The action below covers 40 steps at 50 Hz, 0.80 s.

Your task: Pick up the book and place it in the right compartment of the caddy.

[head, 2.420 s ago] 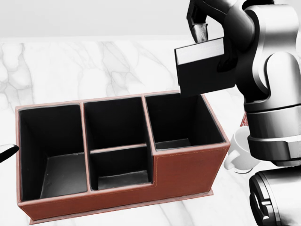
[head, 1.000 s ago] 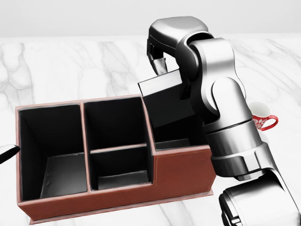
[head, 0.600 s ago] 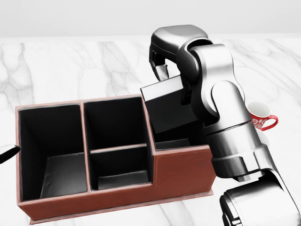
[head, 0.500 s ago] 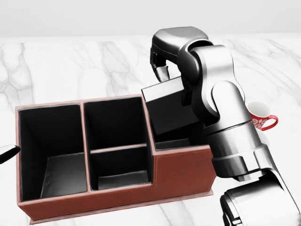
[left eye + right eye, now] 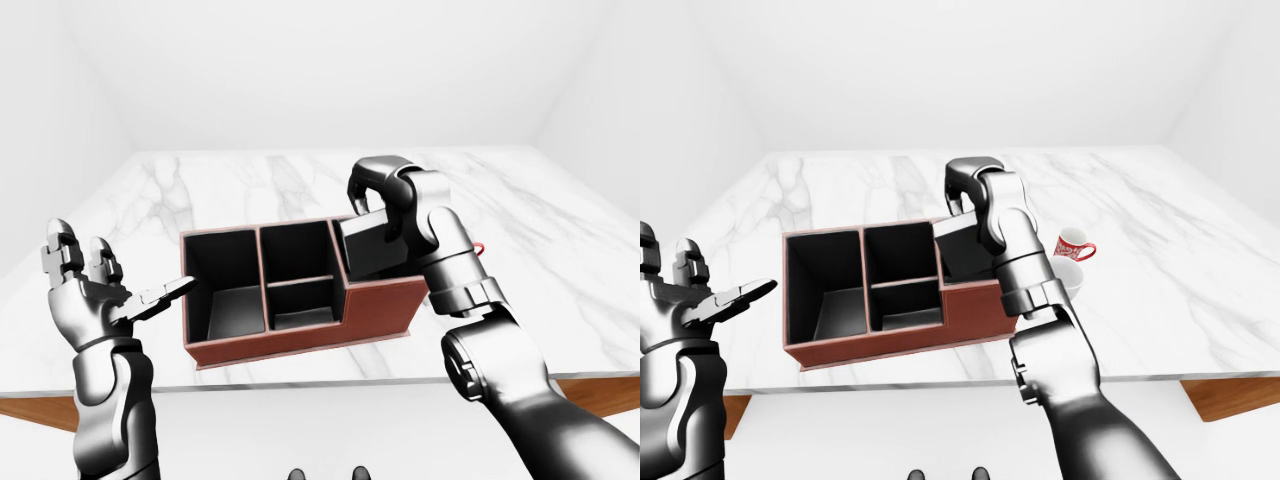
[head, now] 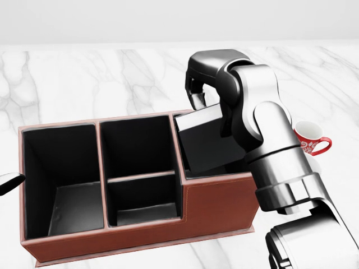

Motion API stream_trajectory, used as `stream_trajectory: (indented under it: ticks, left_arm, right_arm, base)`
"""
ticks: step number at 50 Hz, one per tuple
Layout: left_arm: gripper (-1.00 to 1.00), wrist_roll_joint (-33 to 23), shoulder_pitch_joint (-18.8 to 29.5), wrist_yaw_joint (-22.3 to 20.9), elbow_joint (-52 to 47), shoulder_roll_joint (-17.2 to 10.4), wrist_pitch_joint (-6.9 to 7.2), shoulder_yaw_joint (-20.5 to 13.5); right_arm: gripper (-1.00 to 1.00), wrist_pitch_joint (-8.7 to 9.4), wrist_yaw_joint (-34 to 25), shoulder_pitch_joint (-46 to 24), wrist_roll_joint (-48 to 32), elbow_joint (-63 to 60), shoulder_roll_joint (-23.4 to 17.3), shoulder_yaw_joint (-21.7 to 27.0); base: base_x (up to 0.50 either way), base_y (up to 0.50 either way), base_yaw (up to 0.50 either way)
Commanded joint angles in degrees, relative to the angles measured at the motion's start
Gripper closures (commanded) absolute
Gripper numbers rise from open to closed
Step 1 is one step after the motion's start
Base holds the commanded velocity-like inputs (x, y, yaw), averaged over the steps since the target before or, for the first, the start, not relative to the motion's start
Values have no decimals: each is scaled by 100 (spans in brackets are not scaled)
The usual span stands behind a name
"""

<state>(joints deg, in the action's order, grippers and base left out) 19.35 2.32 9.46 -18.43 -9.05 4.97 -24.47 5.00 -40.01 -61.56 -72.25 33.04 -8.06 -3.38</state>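
Observation:
In the head view the dark book (image 6: 203,141) hangs tilted, its lower part down inside the right compartment of the brown caddy (image 6: 216,199), whose inside is black. My right hand (image 6: 203,106) grips the book's top edge from above, shut on it; the forearm hides the book's right side and the compartment's right wall. The caddy's left, middle upper and middle lower compartments hold nothing. My left hand (image 5: 115,278) is held open, thumb pointing right, to the left of the caddy and apart from it; only one fingertip (image 6: 8,182) reaches into the head view.
A red-and-white mug (image 6: 311,137) stands on the marble table (image 6: 84,78) right of the caddy, with a white mug (image 5: 1068,278) below it in the right-eye view. The table's near edge (image 5: 330,385) runs below the caddy.
My right hand has brought the book from high at the upper right down and leftward, then lowered it into the right compartment. The left hand and caddy have stayed put.

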Motion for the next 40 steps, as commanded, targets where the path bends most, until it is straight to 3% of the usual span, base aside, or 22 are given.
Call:
stream_trajectory:
  ticks: [1, 2, 3, 20, 40]
  left_arm:
    - [-100, -6, -7, 2, -15, 6, 3, 5]
    - [-100, -6, -7, 1, -16, 7, 3, 5]
    - [-100, -4, -8, 3, -23, 7, 3, 3]
    - [-100, -11, -2, -5, 7, 5, 1, 3]
    - [-100, -3, 9, 6, -22, -5, 3, 2]
  right_arm:
    - [-62, 0, 1, -25, -57, 21, -27, 36]
    - [-62, 0, 1, -23, -59, 18, -27, 36]
    - [-100, 0, 1, 22, -75, -15, -31, 23]
    - [-100, 0, 1, -84, -120, -192, -58, 80]
    - [-100, 0, 1, -222, -341, -1576, -81, 162]
  base:
    - [0, 0, 0]
    - [0, 0, 0]
    - [0, 0, 0]
    - [0, 0, 0]
    - [0, 0, 0]
